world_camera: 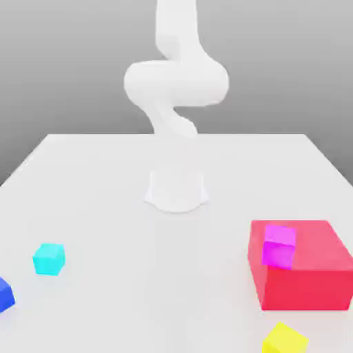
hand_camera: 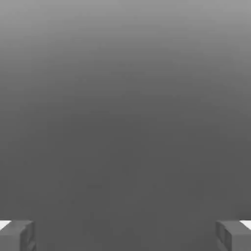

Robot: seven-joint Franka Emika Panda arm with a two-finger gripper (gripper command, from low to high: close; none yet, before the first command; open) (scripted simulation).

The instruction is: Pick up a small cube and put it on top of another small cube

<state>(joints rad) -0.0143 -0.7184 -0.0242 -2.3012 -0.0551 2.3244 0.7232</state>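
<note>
Nearest in the exterior view, a yellow cube (world_camera: 284,339) sits at the front edge of the white counter (world_camera: 172,276), toward the exterior view's right. At the far left edge of that view, the small cube (world_camera: 5,294), deep blue, rests on the counter, partly cut off by the frame. Just behind it and a little to its right lies a cyan cube (world_camera: 49,258), near but apart from it. Across the counter on the exterior view's right stands a big red block (world_camera: 303,269), and a magenta cube (world_camera: 279,245) rests on its top near the front left corner. Farther back, at the counter's middle, the white arm (world_camera: 176,89) rises from its round base (world_camera: 176,189). In the hand view the gripper (hand_camera: 125,235) has its fingers (hand_camera: 17,235) spread wide, holding nothing, with plain grey backdrop between them.
</note>
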